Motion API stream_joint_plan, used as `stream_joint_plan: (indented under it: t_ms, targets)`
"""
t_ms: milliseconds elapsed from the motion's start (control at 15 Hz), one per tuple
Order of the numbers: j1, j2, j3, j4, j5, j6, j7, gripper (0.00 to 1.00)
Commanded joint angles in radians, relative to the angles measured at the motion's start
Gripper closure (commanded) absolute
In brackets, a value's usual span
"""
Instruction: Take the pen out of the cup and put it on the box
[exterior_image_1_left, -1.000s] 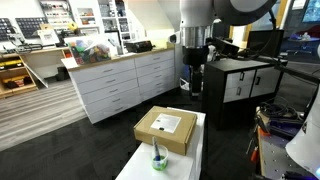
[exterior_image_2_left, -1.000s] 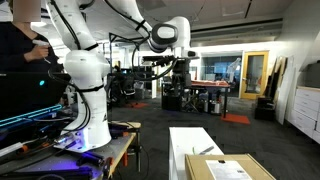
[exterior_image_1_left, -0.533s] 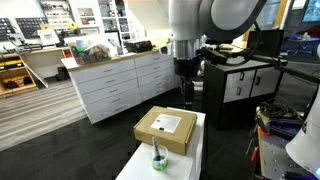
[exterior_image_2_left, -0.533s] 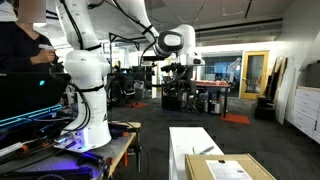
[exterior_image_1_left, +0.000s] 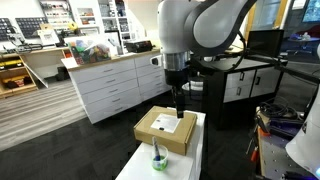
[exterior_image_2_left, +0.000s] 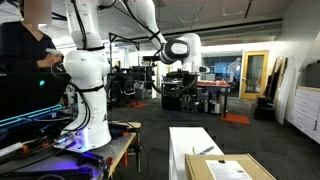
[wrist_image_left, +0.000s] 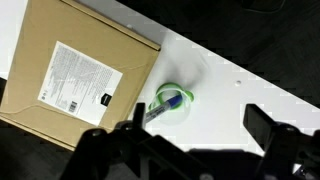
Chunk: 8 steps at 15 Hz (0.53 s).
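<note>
In an exterior view the dark claw (exterior_image_1_left: 179, 108) at the end of the bulky white arm (exterior_image_1_left: 195, 25) hangs pointing down over the far edge of the flat brown cardboard box (exterior_image_1_left: 167, 131), clear of it. From here I cannot tell how its jaws stand. The box lies on a narrow white table (exterior_image_1_left: 200, 150). Just in front of the box stands the small translucent green plastic cup (exterior_image_1_left: 158, 161), with the thin pale pen (exterior_image_1_left: 157, 150) sticking up out of it. White drawer cabinets (exterior_image_1_left: 120, 85) stand behind.

In an exterior view the arm (exterior_image_2_left: 181, 48) is seen from the side, and the box (exterior_image_2_left: 230, 168) shows at the bottom edge.

In the wrist view the claw (wrist_image_left: 197, 132) is released, its fingers (wrist_image_left: 268, 128) spread wide with nothing between them. The box, with a white label (wrist_image_left: 85, 75), lies on the left. The cup (wrist_image_left: 188, 98) is just beside the box's corner, and the pen (wrist_image_left: 155, 113) in it leans toward the box.
</note>
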<state>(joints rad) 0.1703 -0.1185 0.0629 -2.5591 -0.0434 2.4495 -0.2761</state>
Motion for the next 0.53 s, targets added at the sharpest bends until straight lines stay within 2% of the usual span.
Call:
stream_joint_plan:
  t_ms: [0, 333, 467]
  targets:
    - [-0.014, 0.089, 0.014, 0.061, 0.002, 0.032, -0.017, 0.00]
    - [-0.020, 0.185, 0.028, 0.136, -0.002, 0.039, 0.004, 0.00]
    - [-0.023, 0.166, 0.032, 0.116, -0.002, 0.024, 0.000, 0.00]
